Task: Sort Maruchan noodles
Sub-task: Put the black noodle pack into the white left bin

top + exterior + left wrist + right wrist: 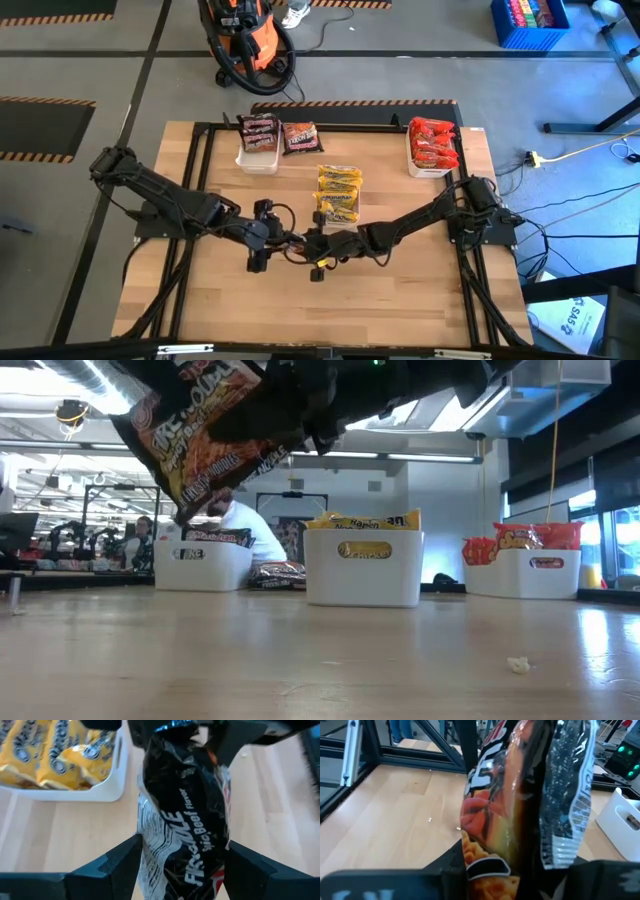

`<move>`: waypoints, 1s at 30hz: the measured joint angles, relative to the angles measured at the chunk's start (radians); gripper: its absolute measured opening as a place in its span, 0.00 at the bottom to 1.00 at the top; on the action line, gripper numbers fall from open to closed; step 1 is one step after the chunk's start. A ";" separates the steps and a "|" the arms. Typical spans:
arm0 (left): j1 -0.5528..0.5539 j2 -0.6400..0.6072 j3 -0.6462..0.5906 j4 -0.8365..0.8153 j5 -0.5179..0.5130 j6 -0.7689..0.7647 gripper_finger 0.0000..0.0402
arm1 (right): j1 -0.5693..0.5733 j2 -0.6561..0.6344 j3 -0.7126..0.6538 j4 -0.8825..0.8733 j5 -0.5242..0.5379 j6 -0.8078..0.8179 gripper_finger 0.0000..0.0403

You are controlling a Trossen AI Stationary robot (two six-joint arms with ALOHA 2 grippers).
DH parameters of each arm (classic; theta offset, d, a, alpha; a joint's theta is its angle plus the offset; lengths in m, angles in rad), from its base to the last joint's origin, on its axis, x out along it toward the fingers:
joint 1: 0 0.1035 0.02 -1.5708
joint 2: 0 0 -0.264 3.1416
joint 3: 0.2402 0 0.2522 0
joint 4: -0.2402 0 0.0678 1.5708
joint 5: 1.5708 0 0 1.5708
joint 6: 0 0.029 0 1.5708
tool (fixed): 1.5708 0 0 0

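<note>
A dark brown-black Maruchan noodle packet (316,247) hangs in the air over the middle of the table, between my two grippers. My right gripper (332,244) comes in from the table's right and is shut on it. My left gripper (277,238) comes in from the left and is open, with one finger on each side of the packet's near end (185,870). In the low view the packet (205,435) hangs tilted, high above the wood. My right gripper pinches the packet's lower part (492,870) between its two fingers, coming nearly level from the table's right. The packet stands on edge in the hold, lifted clear of the table. My left gripper's fingers (122,867) flank the packet's sides; I cannot tell whether they touch it.
A white tray (256,160) at the far left holds dark packets, and a loose dark packet (300,137) lies beside it. Yellow packets (338,192) fill the middle tray (363,575). Red packets (433,142) fill the far right tray (525,575). A small crumb (517,664) lies on the near wood.
</note>
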 joint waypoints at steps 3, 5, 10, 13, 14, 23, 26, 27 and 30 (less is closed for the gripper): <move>0.001 0.009 0.000 0.018 0.030 0.000 0.59 | 0.000 0.000 0.000 0.004 0.000 0.000 0.28; 0.000 0.020 0.000 0.018 0.033 0.000 0.59 | 0.000 0.000 0.000 0.014 0.000 -0.001 0.28; 0.006 0.037 0.000 0.034 0.030 0.000 0.59 | 0.001 0.004 -0.003 0.045 0.001 -0.023 0.29; 0.006 0.036 0.000 0.040 0.010 -0.001 0.59 | 0.001 0.004 -0.003 0.053 0.009 -0.024 0.29; 0.006 0.036 0.000 0.040 0.004 -0.004 0.58 | 0.001 0.004 -0.003 0.054 0.017 -0.024 0.29; 0.007 0.034 0.000 0.049 -0.005 -0.016 0.46 | 0.001 0.004 -0.003 0.059 0.026 -0.025 0.29; 0.007 0.034 0.000 0.051 -0.002 -0.015 0.41 | 0.000 0.004 -0.003 0.059 0.019 -0.022 0.29; 0.007 0.034 0.000 0.052 0.002 -0.015 0.39 | 0.000 0.003 -0.003 0.059 0.019 -0.021 0.29; 0.007 0.034 0.000 0.052 0.005 -0.012 0.37 | 0.000 0.003 -0.002 0.058 0.024 -0.021 0.29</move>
